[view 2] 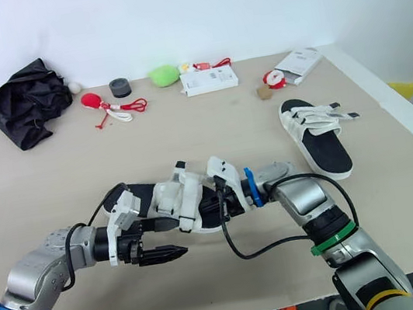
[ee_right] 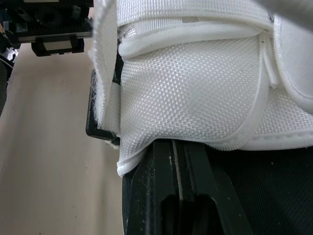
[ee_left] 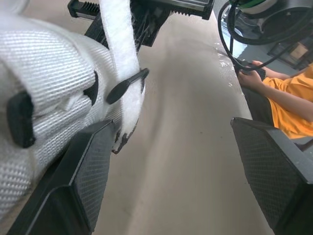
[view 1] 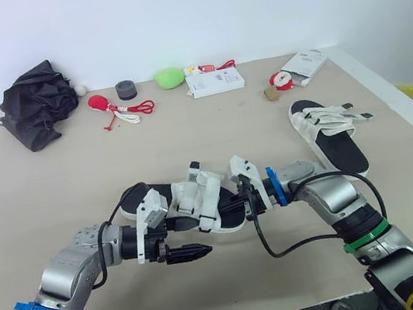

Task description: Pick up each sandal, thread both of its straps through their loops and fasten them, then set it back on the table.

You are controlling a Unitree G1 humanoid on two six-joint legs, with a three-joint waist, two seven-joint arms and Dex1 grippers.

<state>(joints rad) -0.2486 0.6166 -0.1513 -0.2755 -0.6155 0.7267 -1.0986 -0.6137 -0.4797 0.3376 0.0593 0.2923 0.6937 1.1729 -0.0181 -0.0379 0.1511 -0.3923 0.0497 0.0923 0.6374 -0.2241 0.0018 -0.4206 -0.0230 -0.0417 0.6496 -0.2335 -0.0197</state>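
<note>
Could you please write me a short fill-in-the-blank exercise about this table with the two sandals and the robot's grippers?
1. The fingers of the left gripper stand ____, beside a strap.
2. The sandal by the right gripper has ____ straps and a black sole.
3. The other sandal lies on the table to the robot's ____.
4. Near the far edge, the soft lump next to the white box is ____.

Missing words: open; white; right; green.

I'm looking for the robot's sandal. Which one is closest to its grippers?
The sandal lying between the left gripper and right gripper; the other sandal sits alone, farther right.
</note>
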